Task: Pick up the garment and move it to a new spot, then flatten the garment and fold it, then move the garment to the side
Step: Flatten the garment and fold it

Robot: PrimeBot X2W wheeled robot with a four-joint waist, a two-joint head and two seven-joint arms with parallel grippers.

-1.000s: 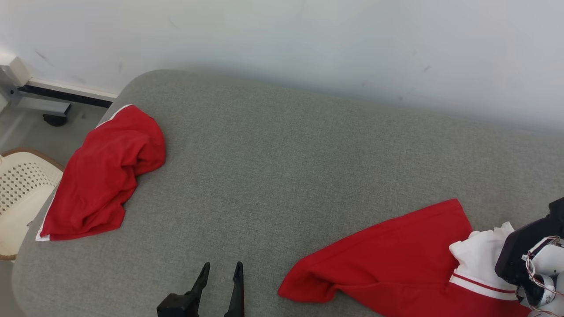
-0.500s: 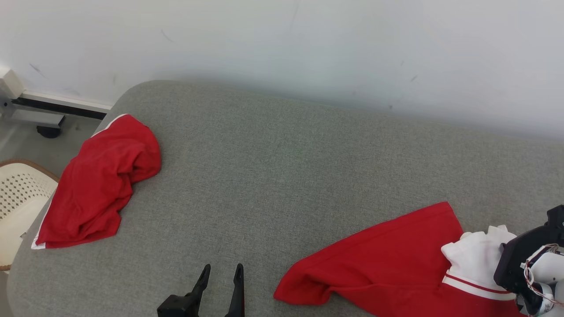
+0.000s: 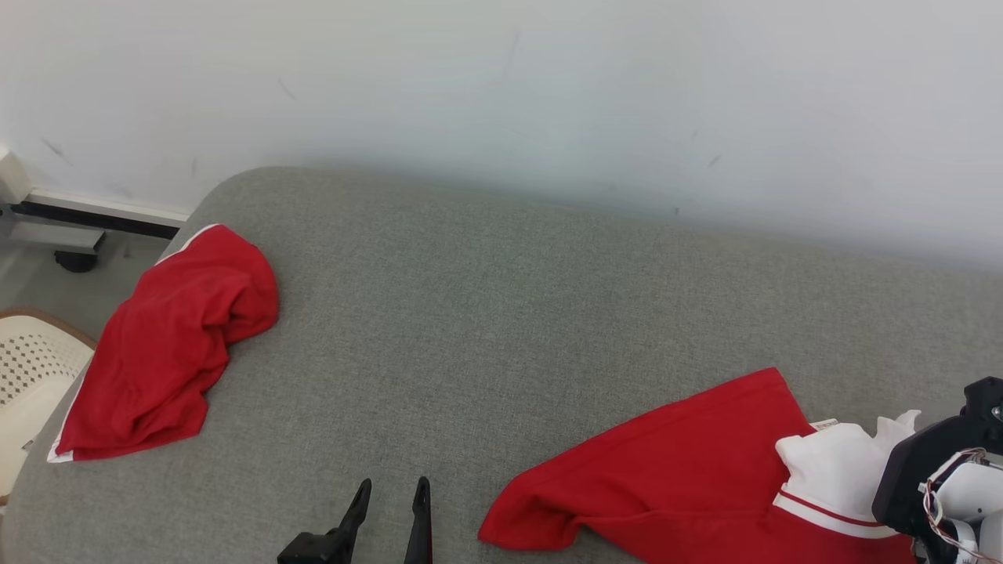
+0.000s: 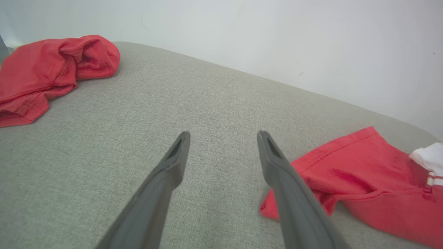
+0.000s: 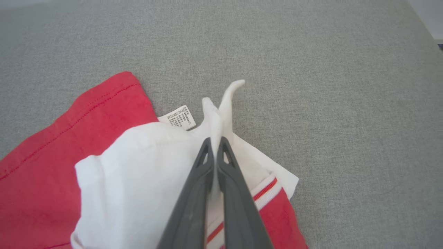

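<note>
A red garment with a white collar (image 3: 689, 478) lies at the lower right of the grey cushioned surface (image 3: 501, 313). My right gripper (image 5: 215, 143) is shut on a fold of its white fabric (image 5: 145, 173), which pokes up past the fingertips; a care label (image 5: 178, 117) shows beside it. In the head view the right wrist (image 3: 932, 478) sits at the garment's white part (image 3: 831, 462). My left gripper (image 3: 389, 489) stands open at the bottom centre, over bare cushion; in the left wrist view the garment (image 4: 363, 176) lies to the right of the open left gripper (image 4: 223, 136).
A second red garment (image 3: 164, 345) lies crumpled at the surface's left edge, also in the left wrist view (image 4: 48, 72). A white perforated basket (image 3: 31, 376) stands on the floor to the left. A pale wall (image 3: 501, 94) runs behind the surface.
The camera has tilted, so the whole scene sits lower in the head view. The white fabric in my right gripper is raised a little more, and the label now shows.
</note>
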